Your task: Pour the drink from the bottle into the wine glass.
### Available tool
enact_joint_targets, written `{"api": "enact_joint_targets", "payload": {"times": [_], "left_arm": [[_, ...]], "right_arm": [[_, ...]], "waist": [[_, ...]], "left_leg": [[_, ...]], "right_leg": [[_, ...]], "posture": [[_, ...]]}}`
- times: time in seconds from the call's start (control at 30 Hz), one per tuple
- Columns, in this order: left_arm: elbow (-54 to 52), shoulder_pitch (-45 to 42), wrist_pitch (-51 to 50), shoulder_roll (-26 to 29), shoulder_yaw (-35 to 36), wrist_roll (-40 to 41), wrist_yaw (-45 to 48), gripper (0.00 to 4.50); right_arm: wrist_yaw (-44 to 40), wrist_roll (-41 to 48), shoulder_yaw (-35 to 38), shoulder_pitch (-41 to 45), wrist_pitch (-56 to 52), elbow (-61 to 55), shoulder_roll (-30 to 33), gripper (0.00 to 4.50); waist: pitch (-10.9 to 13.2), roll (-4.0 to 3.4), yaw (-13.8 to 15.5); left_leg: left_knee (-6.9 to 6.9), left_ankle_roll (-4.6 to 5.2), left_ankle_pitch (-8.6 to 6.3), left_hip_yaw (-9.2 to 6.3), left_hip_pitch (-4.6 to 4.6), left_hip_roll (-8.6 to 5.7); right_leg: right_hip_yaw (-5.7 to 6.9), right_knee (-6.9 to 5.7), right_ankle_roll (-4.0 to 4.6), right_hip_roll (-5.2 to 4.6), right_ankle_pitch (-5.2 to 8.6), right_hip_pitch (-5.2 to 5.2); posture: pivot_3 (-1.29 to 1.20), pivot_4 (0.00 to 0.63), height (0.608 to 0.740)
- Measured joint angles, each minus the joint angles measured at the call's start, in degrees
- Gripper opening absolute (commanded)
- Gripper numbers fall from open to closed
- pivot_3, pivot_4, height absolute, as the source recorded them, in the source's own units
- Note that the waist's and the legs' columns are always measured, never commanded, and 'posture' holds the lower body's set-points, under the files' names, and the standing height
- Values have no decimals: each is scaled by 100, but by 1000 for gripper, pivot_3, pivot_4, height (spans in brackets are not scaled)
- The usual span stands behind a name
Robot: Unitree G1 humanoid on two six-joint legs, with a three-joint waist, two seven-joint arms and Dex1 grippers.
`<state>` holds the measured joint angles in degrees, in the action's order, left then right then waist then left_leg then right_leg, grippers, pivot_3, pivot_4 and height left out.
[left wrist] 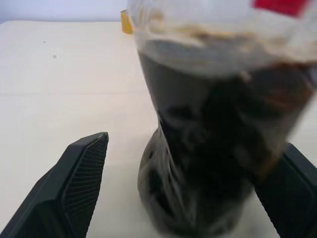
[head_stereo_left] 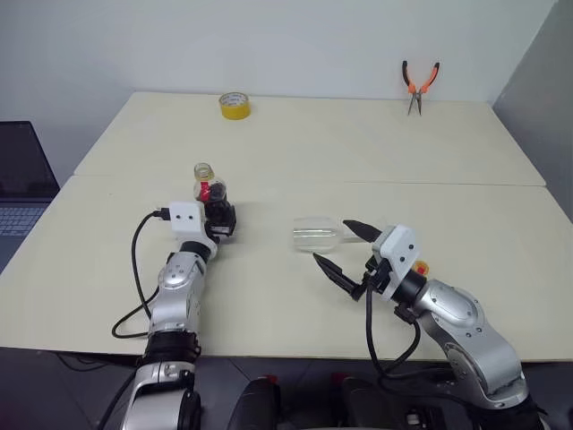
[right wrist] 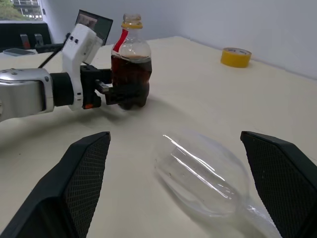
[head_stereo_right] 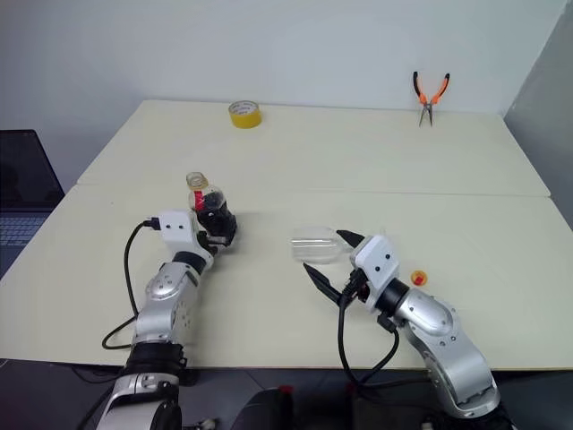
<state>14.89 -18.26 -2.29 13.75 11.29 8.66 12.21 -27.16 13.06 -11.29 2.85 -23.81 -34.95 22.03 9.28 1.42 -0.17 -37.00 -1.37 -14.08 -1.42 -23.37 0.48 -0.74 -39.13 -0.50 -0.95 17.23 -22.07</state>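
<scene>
The bottle (head_stereo_left: 209,184) stands upright on the table, uncapped, with a red label and the dark drink (left wrist: 208,148) filling its round body. My left gripper (head_stereo_left: 218,215) is open, with a finger on each side of the bottle's lower body. There is a gap on one side; the other finger (left wrist: 292,193) sits close against the bottle. The wine glass (head_stereo_left: 315,235) lies on its side, its bowl ahead of and below the spread fingers of my open right gripper (head_stereo_left: 330,240), which do not touch it. A small yellow-orange cap (head_stereo_left: 419,267) lies by my right wrist.
A yellow tape roll (head_stereo_left: 235,105) sits at the table's far edge, and orange-handled pliers (head_stereo_left: 419,85) lie far right. A laptop (head_stereo_left: 22,179) stands beyond the table's left edge. A black cable (head_stereo_left: 134,269) loops beside my left arm.
</scene>
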Motion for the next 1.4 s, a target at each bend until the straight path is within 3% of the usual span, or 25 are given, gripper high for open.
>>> {"api": "enact_joint_targets", "payload": {"times": [0.2, 0.37, 0.47, 0.6, 0.73, 0.93, 1.1, 1.33, 1.4], "left_arm": [[-1285, 1167, -475, -46, -91, 40, -18, 4468], [-2418, 2379, -804, 52, -257, 23, 131, 4468], [-2731, 2653, -882, 208, -532, 18, 415, 4468], [-3088, 2320, -1088, 610, -1096, 394, 1429, 4468], [-3332, 1779, -1278, 1098, -1209, 858, 2265, 4468], [-3106, 1336, -1569, 1500, -1143, 1175, 2841, 4468], [-2700, 1146, -1425, 1878, -1101, 1171, 3474, 4468], [-2022, 1176, -801, 1879, -1105, 990, 3810, 4468], [-1913, 1156, -703, 1854, -1105, 966, 3845, 4500]], "right_arm": [[108, -396, 103, -724, 370, -104, 225, 4500], [693, -1436, 381, -865, 1098, -33, 346, 4500], [929, -1982, 376, -782, 1301, 78, 362, 4500], [1001, -3907, -298, -235, 1424, 464, 1060, 4500], [1013, -4886, -625, 19, 1379, 808, 996, 4500], [893, -5310, -828, 159, 1217, 1215, 659, 4500], [734, -5727, -1213, 756, 1093, 1872, 256, 4500], [748, -6120, -1412, 1172, 1086, 2451, 4, 4500], [780, -6146, -1429, 1243, 1095, 2546, -43, 4141]], "waist": [[-1, -1, -3], [-3, -4, -18], [-3, -4, 10], [-4, -4, 24], [-5, -5, -5], [-4, -7, -24], [-4, -7, -46], [-4, -7, -35], [-4, -7, -35]], "left_leg": [[0, 1, 0, 1, 3, 1], [12, 0, -2, 8, 55, 1], [9, 0, -1, 3, 62, 0], [4, -1, -1, 5, 59, -3], [15, -5, -2, 6, 60, 7], [11, -4, -3, 4, 61, 7], [12, -4, -3, 5, 62, 9], [9, -3, -3, 4, 59, 7], [9, -3, -3, 4, 59, 8]], "right_leg": [[-1, -3, 0, -1, 0, 1], [-6, 8, 0, -1, 4, 49], [0, 9, 0, 0, 4, 62], [0, 10, 1, 0, 4, 61], [-4, 8, 12, 10, 10, 55], [-3, 8, 12, 10, 10, 57], [-4, 6, 13, 13, 10, 53], [-1, 5, 13, 9, 10, 53], [-1, 5, 14, 10, 10, 53]], "posture": [[0, 150, 740], [0, 150, 740], [0, 150, 740], [0, 150, 740], [0, 150, 740], [0, 150, 740], [0, 150, 740], [0, 150, 740], [0, 150, 740]]}}
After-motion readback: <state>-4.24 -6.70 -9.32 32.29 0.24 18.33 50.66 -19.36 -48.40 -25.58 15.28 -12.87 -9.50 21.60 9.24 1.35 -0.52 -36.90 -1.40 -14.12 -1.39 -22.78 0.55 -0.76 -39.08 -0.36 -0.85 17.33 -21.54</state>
